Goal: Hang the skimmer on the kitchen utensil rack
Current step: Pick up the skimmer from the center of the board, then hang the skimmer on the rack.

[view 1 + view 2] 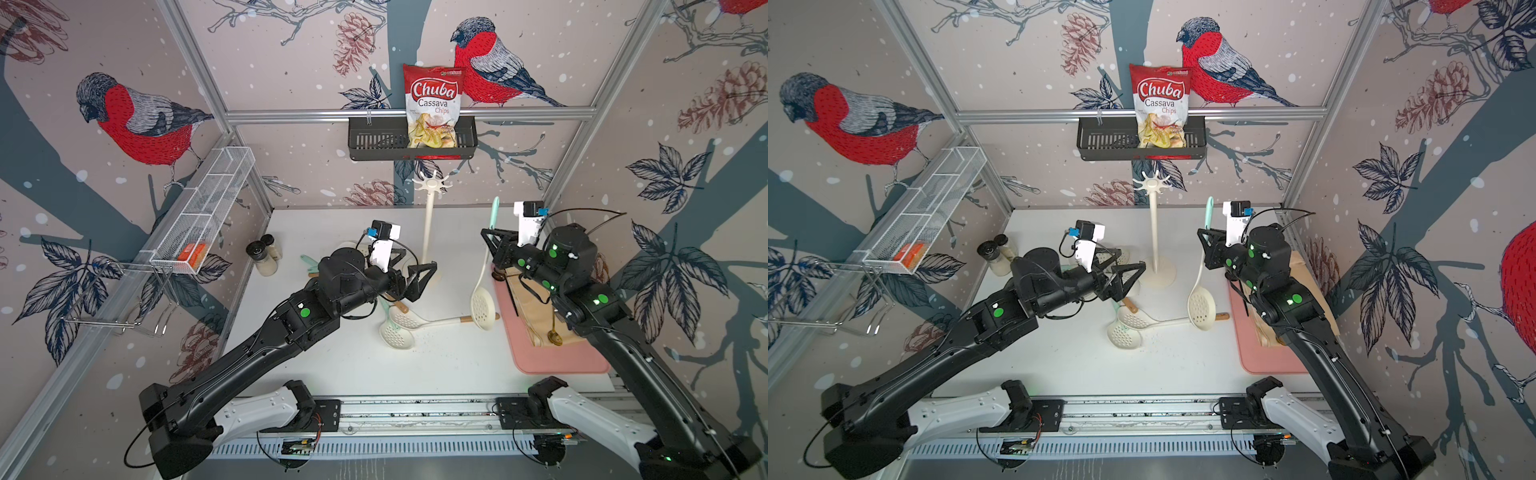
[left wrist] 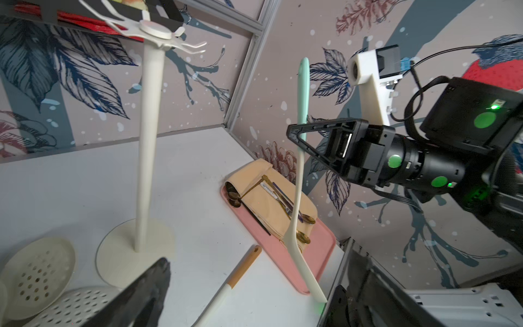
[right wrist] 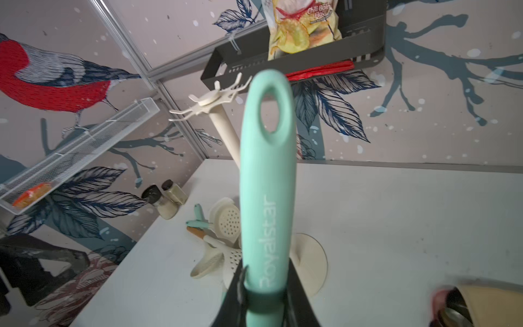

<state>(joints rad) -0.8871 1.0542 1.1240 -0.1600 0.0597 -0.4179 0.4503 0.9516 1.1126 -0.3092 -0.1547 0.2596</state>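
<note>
1. The right gripper (image 1: 489, 239) is clamped tight on the mint-green handle of a cream plastic skimmer with a round perforated head (image 1: 482, 309). The right wrist view shows both black fingers pressed against the handle.
2. The skimmer stands roughly upright with its handle end up and its head low over the white tabletop (image 1: 436, 365). Cannot tell if the head touches the surface.
3. The skimmer sits between the cream-white kitchen utensil rack with round base, thin pole and star-shaped hook top (image 1: 428, 224) and the pink rectangular tray (image 1: 552, 365). It is beside the rack and on none of its hooks.
4. In the right wrist view the handle's oval hanging hole faces the camera, with the rack's hook arms behind it and apart from it.
5. The left gripper (image 1: 417, 262) has its jaws spread wide with nothing between them. It is high above the table, near the rack's pole; contact with the rack is unclear.
6. Two more cream perforated skimmers (image 1: 397, 334) lie flat on the table under the left arm.
7. The tray carries a folded beige cloth (image 1: 532, 307) with gold cutlery on it.
8. A black slotted wall basket (image 1: 374, 139) behind the rack holds a red-and-white Chuba cassava chips bag (image 1: 432, 104).
9. A white wire mesh shelf (image 1: 208, 208) is on the left wall, with two black-lidded spice jars (image 1: 264, 255) below it.
</note>
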